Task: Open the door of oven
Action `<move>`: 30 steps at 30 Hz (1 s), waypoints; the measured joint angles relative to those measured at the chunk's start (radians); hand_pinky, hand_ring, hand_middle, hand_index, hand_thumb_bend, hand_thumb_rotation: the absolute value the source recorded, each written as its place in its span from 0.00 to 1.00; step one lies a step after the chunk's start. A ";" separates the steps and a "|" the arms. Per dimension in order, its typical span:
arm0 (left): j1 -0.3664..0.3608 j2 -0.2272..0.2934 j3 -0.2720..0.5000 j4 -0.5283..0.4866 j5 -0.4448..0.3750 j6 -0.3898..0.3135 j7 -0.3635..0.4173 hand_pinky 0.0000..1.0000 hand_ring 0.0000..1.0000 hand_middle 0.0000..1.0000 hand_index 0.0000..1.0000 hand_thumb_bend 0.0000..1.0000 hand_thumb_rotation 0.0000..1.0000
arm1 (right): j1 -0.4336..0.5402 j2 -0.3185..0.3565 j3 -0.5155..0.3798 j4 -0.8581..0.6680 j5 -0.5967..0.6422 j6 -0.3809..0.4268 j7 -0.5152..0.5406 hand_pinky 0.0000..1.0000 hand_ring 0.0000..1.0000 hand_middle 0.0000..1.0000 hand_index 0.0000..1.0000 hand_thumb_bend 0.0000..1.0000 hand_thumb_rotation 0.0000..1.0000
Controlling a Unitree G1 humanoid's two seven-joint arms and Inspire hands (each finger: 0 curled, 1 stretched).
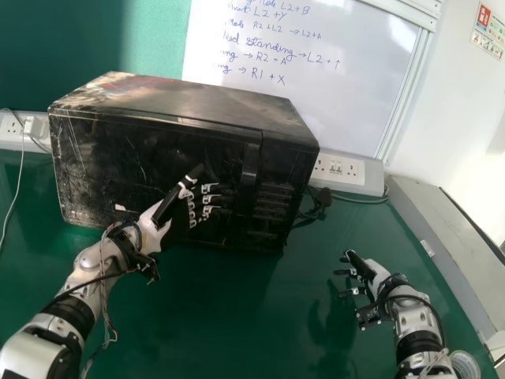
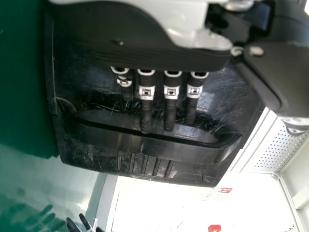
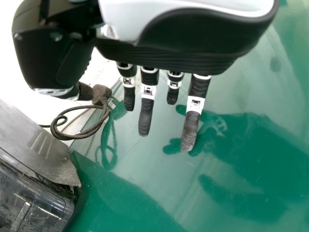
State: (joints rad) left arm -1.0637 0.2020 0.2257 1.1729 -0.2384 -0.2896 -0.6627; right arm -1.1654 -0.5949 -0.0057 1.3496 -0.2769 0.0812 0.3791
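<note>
A: Why is the left hand set where it is, in front of the oven?

B: I'd say to get at the handle. That upright bar runs down the front between the wide door and the slotted strip, and the fingers point at it from the door side.

A: Has it got hold?

B: No, the fingers are straight and the thumb stands apart from them. The tips are right by the bar in the left wrist view; whether they touch it, I can't tell.

A: And the door?

B: Shut. The next move probably calls for hooking the fingertips behind the bar and drawing it out toward the robot. My worry would be the tips sliding off the smooth front, or the whole oven shifting instead.

A: What about the right hand?

B: It's held over the tabletop, to the oven's right and nearer the robot, fingers loosely extended and nothing in them. I'd guess it's kept there to stay out of the door's swing.

A: So where does the handle lie from the left hand?

B: To its right, just beyond the fingertips or against them. From the right hand, it's farther forward and to the left, well apart.
</note>
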 measured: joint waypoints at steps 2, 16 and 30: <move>-0.009 0.001 0.002 0.012 -0.001 0.006 0.000 0.62 0.80 0.85 0.88 1.00 0.93 | 0.000 0.000 -0.001 0.000 0.001 0.000 0.000 0.48 0.60 0.74 0.93 0.51 0.45; -0.050 -0.015 0.047 0.049 -0.041 0.091 -0.104 0.66 0.87 0.90 0.91 1.00 0.92 | 0.000 0.000 0.005 0.000 -0.006 -0.003 0.000 0.58 0.65 0.76 0.94 0.50 0.50; -0.057 -0.049 0.046 0.053 -0.038 0.093 -0.066 0.68 0.90 0.92 0.89 1.00 0.90 | -0.001 0.000 0.010 0.000 -0.008 -0.006 0.006 0.57 0.62 0.72 0.92 0.47 0.49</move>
State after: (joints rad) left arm -1.1205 0.1532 0.2715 1.2255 -0.2767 -0.1965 -0.7284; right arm -1.1660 -0.5949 0.0039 1.3494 -0.2845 0.0751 0.3853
